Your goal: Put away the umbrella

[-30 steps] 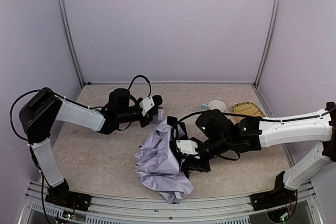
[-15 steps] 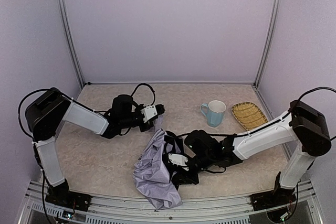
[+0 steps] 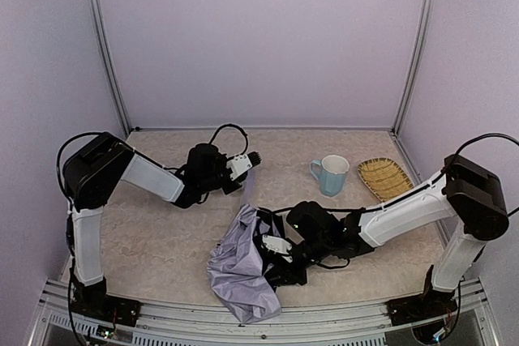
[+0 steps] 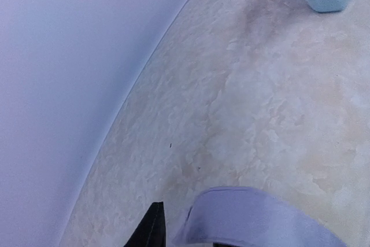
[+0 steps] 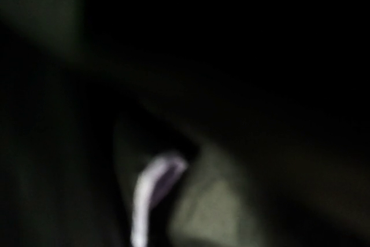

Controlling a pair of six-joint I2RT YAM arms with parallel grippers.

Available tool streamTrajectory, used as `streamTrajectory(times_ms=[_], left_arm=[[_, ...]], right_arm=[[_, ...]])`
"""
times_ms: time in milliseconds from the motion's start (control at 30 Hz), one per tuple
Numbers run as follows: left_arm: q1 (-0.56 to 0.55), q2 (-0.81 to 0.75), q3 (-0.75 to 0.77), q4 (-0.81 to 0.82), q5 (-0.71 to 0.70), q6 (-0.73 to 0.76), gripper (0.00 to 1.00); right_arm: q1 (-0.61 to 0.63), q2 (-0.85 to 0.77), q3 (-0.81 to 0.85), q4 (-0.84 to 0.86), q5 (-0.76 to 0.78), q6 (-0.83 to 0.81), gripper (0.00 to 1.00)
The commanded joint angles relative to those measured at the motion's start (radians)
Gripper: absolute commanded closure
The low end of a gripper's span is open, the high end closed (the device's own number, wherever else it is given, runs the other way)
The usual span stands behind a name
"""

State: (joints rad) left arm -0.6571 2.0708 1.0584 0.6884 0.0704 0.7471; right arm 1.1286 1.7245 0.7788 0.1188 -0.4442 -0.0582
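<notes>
Mottled beige surface (image 3: 154, 232) is carrying the lavender umbrella (image 3: 239, 269), which is lying crumpled near the front edge between both arms. The right end effector (image 3: 280, 253) is pressing into its dark folds; with the jaws hidden, its grip cannot be told. The left end effector (image 3: 250, 160) is hovering farther back, with the strap (image 4: 254, 218) curling beside one finger (image 4: 151, 229); whether it is pinching it is unclear.

Mottled beige bench (image 3: 162, 232). On it: crumpled lavender umbrella (image 3: 239, 269) up front, light blue mug (image 3: 331, 176) (upright) and woven tray (image 3: 383, 177) further back.
</notes>
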Motion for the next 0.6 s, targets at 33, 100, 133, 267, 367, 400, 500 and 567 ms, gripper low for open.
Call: streamTrajectory(times_ms=[33, 100, 133, 267, 367, 400, 500, 567], left_arm=[[0.027, 0.002, 0.036, -0.043, -0.163, -0.076, 0.51], [0.049, -0.002, 0.068, -0.058, -0.215, -0.145, 0.42], [0.066, -0.005, 0.089, -0.073, -0.24, -0.178, 0.36], [0.098, -0.071, 0.094, -0.079, -0.325, -0.289, 0.26], [0.076, -0.222, -0.015, -0.057, -0.298, -0.316, 0.23], [0.054, -0.311, -0.071, -0.044, -0.296, -0.321, 0.23], [-0.055, -0.525, -0.217, -0.092, -0.303, -0.343, 0.25], [-0.159, -0.658, -0.305, -0.176, -0.252, -0.362, 0.26]], right_arm=[[-0.042, 0.035, -0.025, -0.098, -0.118, 0.089, 1.0], [-0.055, 0.048, -0.023, -0.09, -0.14, 0.104, 1.0], [-0.064, 0.055, -0.021, -0.089, -0.149, 0.11, 1.0], [-0.09, 0.081, -0.011, -0.091, -0.195, 0.147, 1.0], [-0.117, 0.096, 0.0, -0.095, -0.24, 0.181, 1.0], [-0.125, 0.1, 0.006, -0.1, -0.252, 0.193, 1.0], [-0.15, 0.122, 0.035, -0.126, -0.272, 0.226, 1.0], [-0.156, 0.144, 0.066, -0.155, -0.275, 0.234, 1.0]])
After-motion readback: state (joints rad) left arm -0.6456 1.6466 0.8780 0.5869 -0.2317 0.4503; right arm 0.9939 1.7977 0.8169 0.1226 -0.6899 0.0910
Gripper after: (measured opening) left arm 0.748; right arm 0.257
